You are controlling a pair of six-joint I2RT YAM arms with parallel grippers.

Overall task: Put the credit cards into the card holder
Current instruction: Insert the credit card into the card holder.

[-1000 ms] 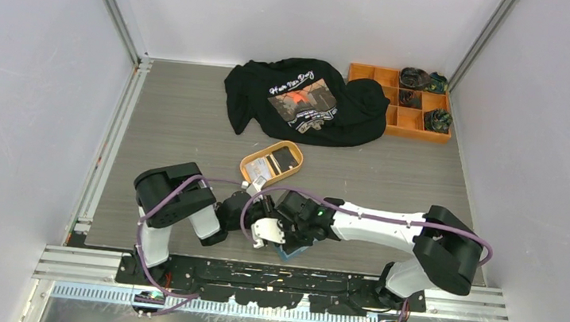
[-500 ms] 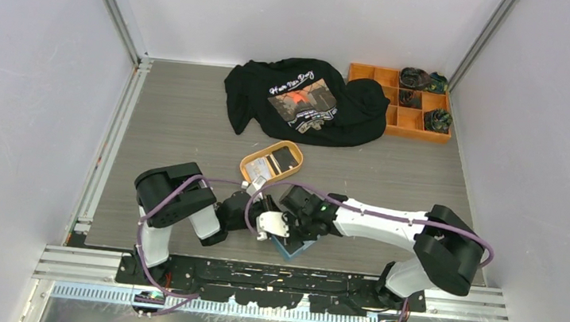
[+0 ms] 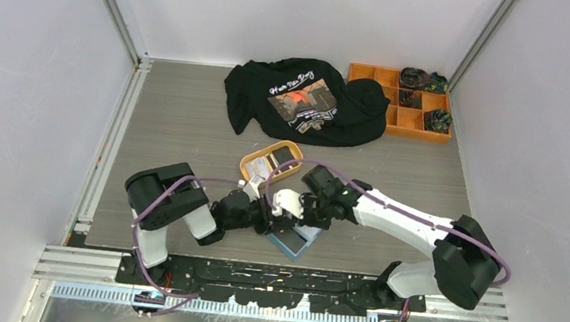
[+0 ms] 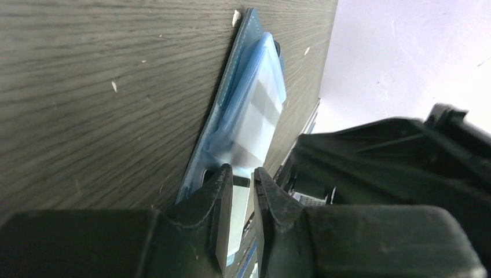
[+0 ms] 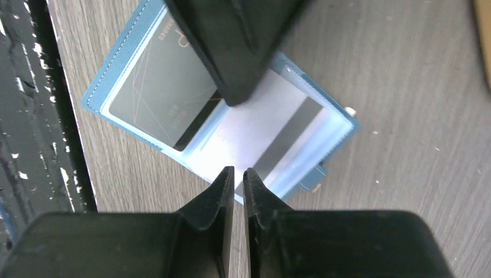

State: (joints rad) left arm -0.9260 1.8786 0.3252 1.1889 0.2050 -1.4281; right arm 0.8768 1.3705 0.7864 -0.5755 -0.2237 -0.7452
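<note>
The teal card holder lies open and flat near the table's front edge. In the right wrist view its left pocket holds a black card and its right pocket a white card with a dark stripe. My left gripper sits low at the holder's fold, its jaws a little apart at the white card's end. My right gripper hovers just above the holder's near edge, all but shut, with nothing between its fingers. More credit cards lie in the orange oval tray.
A black printed T-shirt is bunched at the back middle. An orange compartment box with dark items stands at the back right. The black front rail runs right beside the holder.
My right gripper has moved back a little and risen slightly, still over the holder. My left gripper has stayed at the holder and its jaws have parted slightly.
</note>
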